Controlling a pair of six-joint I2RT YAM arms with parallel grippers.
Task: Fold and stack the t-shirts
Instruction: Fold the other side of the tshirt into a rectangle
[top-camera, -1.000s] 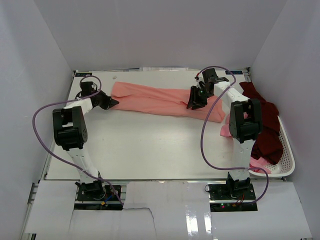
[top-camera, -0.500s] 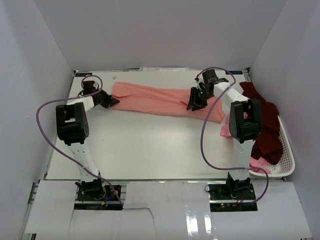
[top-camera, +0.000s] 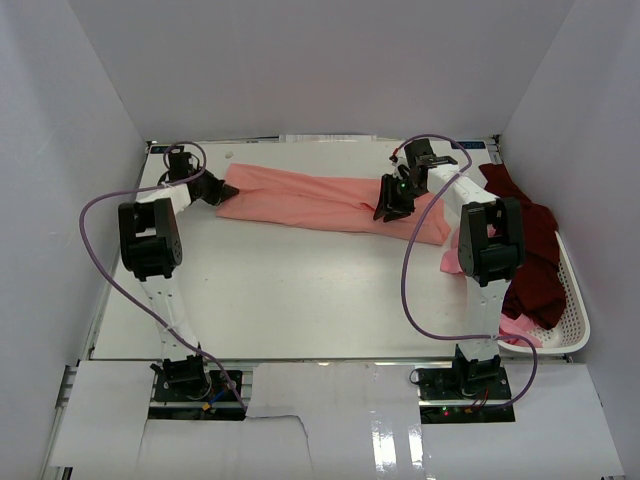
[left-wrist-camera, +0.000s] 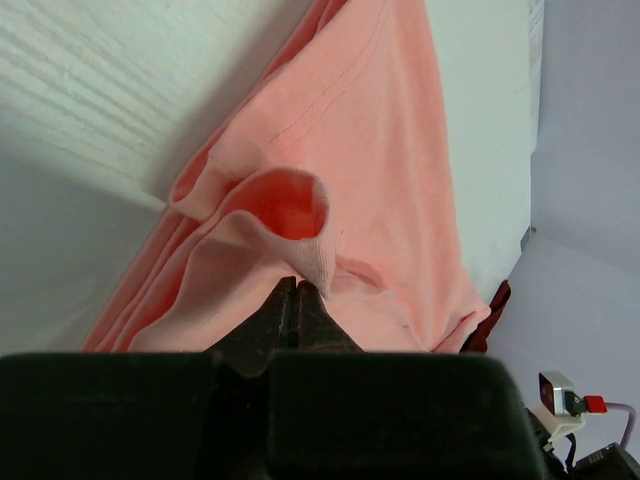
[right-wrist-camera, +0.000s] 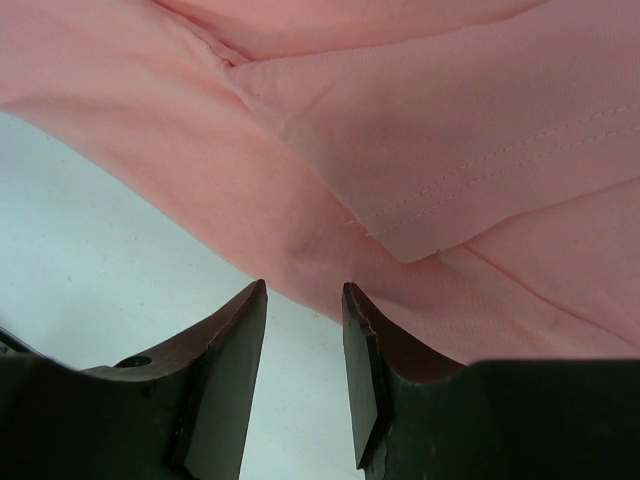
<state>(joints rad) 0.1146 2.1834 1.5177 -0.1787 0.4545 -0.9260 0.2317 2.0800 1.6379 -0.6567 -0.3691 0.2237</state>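
A salmon-pink t-shirt (top-camera: 320, 200) lies stretched in a long band across the far part of the table. At its left end my left gripper (top-camera: 228, 190) is shut, and in the left wrist view its closed tips (left-wrist-camera: 297, 286) pinch the ribbed collar edge, which stands up in a loop (left-wrist-camera: 290, 205). My right gripper (top-camera: 390, 208) hovers over the shirt's near edge. Its jaws (right-wrist-camera: 303, 290) stand partly open over bare table with nothing between them, and the pink cloth (right-wrist-camera: 400, 150) lies just beyond the tips. A dark maroon t-shirt (top-camera: 530, 260) and a lighter pink one (top-camera: 520, 325) lie in the basket.
The white slotted basket (top-camera: 575, 310) stands at the table's right edge beside the right arm. White walls close in the table on the left, far and right sides. Purple cables loop from both arms.
My left arm has swung away from the near edge, and its gripper has shifted slightly toward the far side at the shirt's left end. The right arm has not moved.
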